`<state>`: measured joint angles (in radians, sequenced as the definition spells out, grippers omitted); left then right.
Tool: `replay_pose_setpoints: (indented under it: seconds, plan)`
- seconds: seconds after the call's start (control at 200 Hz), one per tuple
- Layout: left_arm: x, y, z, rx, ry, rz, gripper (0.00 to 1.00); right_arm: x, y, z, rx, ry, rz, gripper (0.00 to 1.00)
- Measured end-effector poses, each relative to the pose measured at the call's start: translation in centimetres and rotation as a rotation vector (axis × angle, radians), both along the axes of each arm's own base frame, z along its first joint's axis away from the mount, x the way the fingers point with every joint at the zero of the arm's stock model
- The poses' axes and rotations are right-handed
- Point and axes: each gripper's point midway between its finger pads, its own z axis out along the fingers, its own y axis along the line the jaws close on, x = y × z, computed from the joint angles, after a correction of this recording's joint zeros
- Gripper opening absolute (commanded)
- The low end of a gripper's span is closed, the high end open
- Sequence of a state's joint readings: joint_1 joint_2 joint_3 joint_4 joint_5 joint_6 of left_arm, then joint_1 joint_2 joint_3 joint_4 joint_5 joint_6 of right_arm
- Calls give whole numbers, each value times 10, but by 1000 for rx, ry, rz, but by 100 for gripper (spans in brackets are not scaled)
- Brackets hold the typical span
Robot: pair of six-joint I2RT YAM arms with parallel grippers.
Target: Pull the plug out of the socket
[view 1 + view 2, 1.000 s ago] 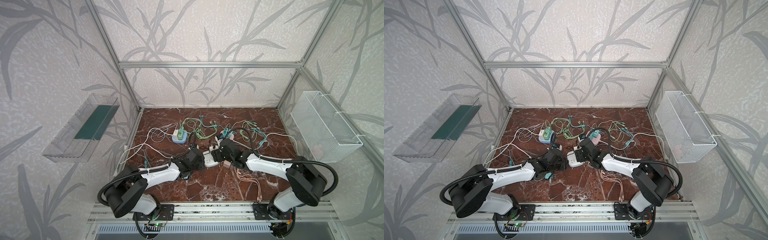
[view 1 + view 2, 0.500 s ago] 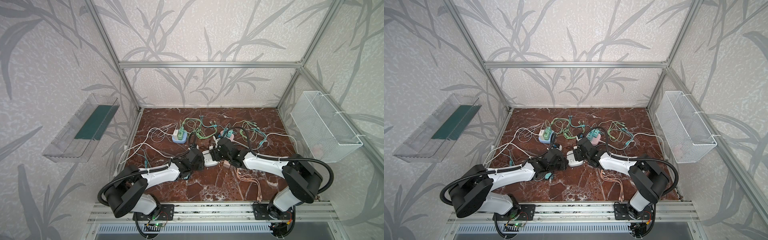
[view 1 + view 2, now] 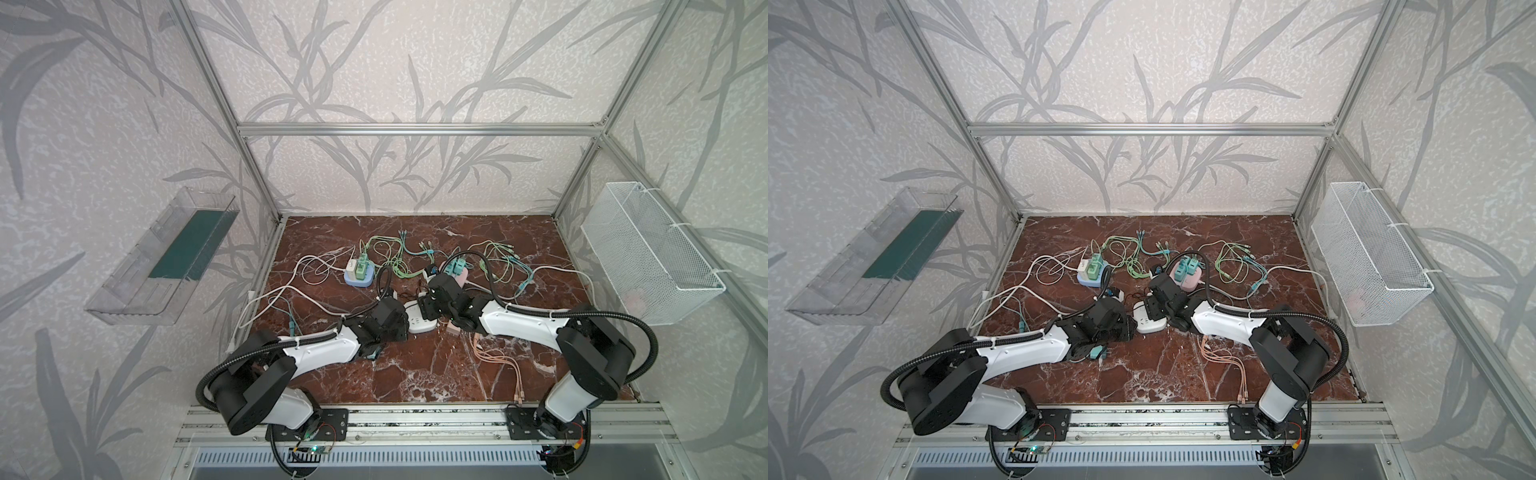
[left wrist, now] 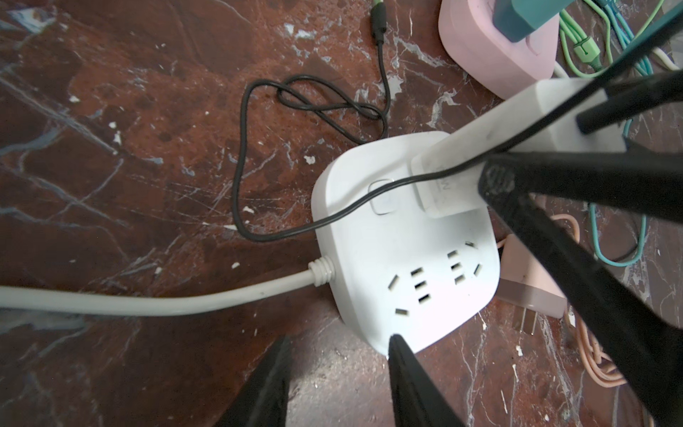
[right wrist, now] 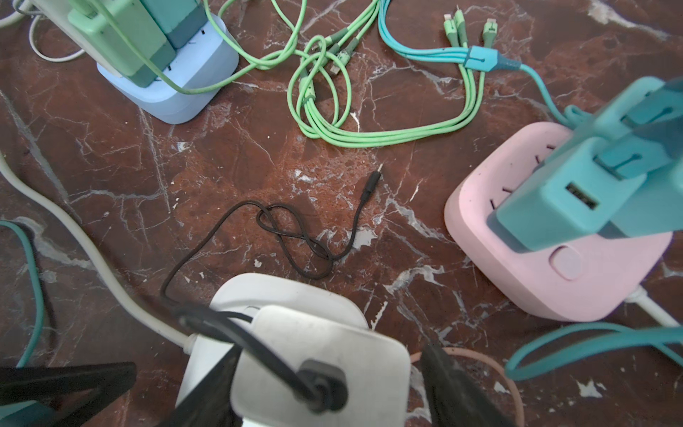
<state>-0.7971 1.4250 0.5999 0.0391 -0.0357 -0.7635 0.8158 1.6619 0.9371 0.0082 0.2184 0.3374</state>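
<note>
The white socket (image 4: 406, 266) lies flat on the bench (image 3: 415, 374), with the white plug (image 4: 499, 127) seated in its top face. The right hand (image 5: 329, 355) straddles that plug with jaws parted. One side lies against the plug and the other shows a thin gap, so I judge nothing is clamped yet. The left hand (image 4: 339, 342) sits at the socket's near corner, partly open and empty, with one of its fingertips (image 4: 397, 344) on the rim.

For a clean pull, the right hand should close on the plug's flat sides. The left should press the socket down, since so light a block would likely lift with the plug. Draw straight along the prongs, without rocking. The black cable (image 5: 295, 240) leaves the plug's top and trails over the socket, where it could snag.

A loose pink plug (image 4: 532, 292) lies just beside the socket. Beyond the socket stand a pink socket (image 5: 554, 266) and a blue socket (image 5: 184, 85), both loaded, with green cables (image 5: 332, 122) between them. The bench is glossy red-brown marble, probably slick. On the leaf-patterned walls, well apart from the socket on either side, hang a clear tray (image 3: 166, 266) and a wire basket (image 3: 648, 257).
</note>
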Motion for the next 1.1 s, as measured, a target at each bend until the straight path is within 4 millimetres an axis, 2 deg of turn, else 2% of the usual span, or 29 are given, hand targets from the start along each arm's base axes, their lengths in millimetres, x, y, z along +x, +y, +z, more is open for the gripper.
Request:
replay_pose_setpoints:
  seconds: [0.415,0.625,1.105]
  plan:
    - [2,-2,1,-10,-7,-1,48,1,4,-10,-48,20,1,72]
    - [7,-2,-2,-18,-10,22,49,-4,5,-17,-83,27,9,68]
    - [23,-1,-10,-44,-10,54,51,-3,10,-9,-114,13,15,62]
